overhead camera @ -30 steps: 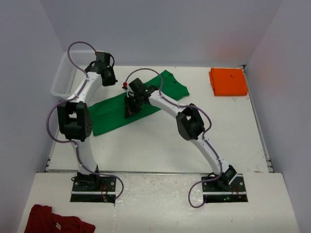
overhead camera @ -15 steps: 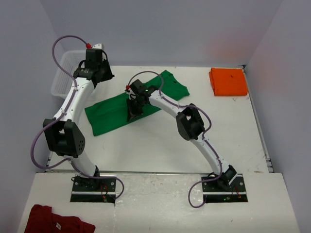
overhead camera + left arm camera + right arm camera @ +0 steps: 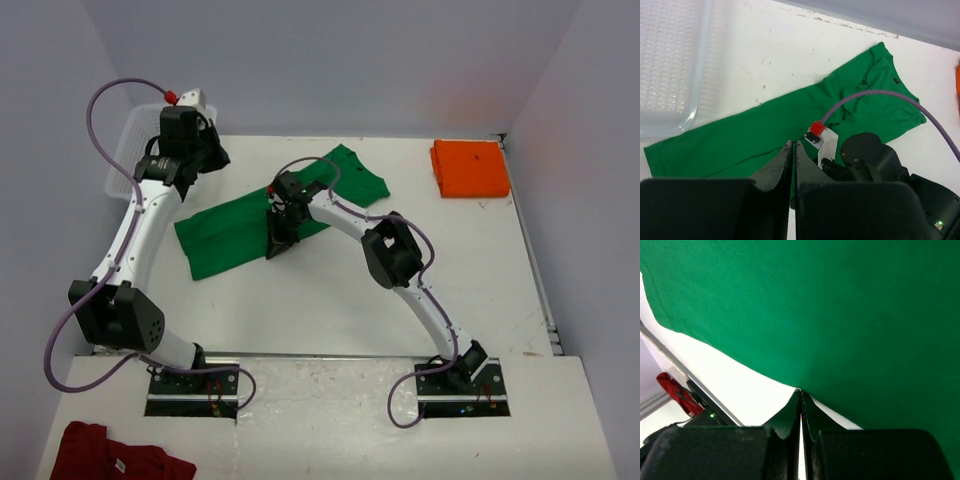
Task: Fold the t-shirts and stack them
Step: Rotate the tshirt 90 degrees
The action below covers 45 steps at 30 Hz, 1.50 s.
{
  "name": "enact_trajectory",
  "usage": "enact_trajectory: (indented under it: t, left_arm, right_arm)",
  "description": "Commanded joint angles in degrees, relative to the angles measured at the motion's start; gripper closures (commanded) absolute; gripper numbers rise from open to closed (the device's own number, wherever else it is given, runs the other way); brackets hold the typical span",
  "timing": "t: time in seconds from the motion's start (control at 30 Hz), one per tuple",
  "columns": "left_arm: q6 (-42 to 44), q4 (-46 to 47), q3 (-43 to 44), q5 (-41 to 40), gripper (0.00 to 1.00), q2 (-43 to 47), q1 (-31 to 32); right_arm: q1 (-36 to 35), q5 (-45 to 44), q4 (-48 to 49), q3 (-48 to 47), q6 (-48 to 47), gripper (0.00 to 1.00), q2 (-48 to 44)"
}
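Observation:
The green t-shirt [image 3: 225,232] lies spread in a long band across the table's middle, a sleeve toward the back; it also shows in the left wrist view [image 3: 740,135] and fills the right wrist view [image 3: 815,305]. My right gripper [image 3: 279,243] is low on the shirt's near edge, its jaws shut with the tips [image 3: 800,391] at the hem. My left gripper [image 3: 210,157] is raised high over the shirt's left part, shut and empty [image 3: 794,146]. The orange t-shirt [image 3: 470,168] lies folded at the back right corner.
A white plastic basket [image 3: 128,160] stands at the back left edge, also in the left wrist view [image 3: 670,60]. A dark red garment [image 3: 115,455] lies on the near ledge left of the arm bases. The right arm's purple cable [image 3: 875,95] arcs over the shirt.
My left arm has stretched up and swung left, lifting its gripper higher. My right gripper has shifted slightly right and nearer along the shirt's edge.

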State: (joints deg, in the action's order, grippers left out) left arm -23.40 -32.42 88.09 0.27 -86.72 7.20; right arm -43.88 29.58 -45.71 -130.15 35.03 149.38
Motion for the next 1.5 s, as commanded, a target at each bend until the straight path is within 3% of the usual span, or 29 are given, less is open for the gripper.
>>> enact_trajectory:
  t: [0.0, 0.1, 0.2, 0.33, 0.43, 0.67, 1.1, 1.33, 1.47]
  left_arm:
    - [0.46, 2.63, -2.22, 0.96, 0.97, 0.5, 0.09]
    - [-0.86, 4.21, -5.47, 1.83, 0.99, -0.73, 0.62]
    - [-4.19, 6.57, -11.08, -0.01, 1.0, -0.39, 1.49]
    - [-8.94, 14.31, -25.39, -5.62, 1.0, 6.45, 3.51]
    - [-10.09, 15.03, -30.24, -15.7, 1.0, 8.31, 7.2]
    - [-11.05, 11.24, -34.48, -24.17, 1.0, 3.41, 10.11]
    - [-11.32, 13.09, -33.08, -27.52, 1.0, -12.15, 12.22]
    - [-12.81, 13.09, -34.48, -20.68, 1.0, -14.8, 14.94]
    - [-14.39, 13.79, -35.97, -14.79, 1.0, -14.27, 20.02]
  right_arm:
    - [0.11, -3.13, 0.97, 4.89, 0.75, 1.0, -2.94]
    - [-0.15, -7.23, 2.37, 10.68, -0.48, 1.0, -8.72]
    - [-0.68, -12.34, 9.57, 23.77, -1.71, 1.0, -18.04]
    - [-0.77, -21.02, 12.76, 37.74, -2.94, 1.0, -37.44]
    - [-0.6, -26.67, 8.73, 40.49, -3.82, 1.0, -44.51]
    - [0.9, -33.35, 5.11, 44.71, -4.79, 1.0, -59.27]
    - [11.0, -31.78, 5.02, 53.41, -7.25, 1.0, -66.06]
    - [16.54, -32.4, 4.67, 52.81, -7.52, 1.0, -67.64]
    - [18.82, -33.01, 3.0, 50.08, -7.43, 1.0, -66.07]
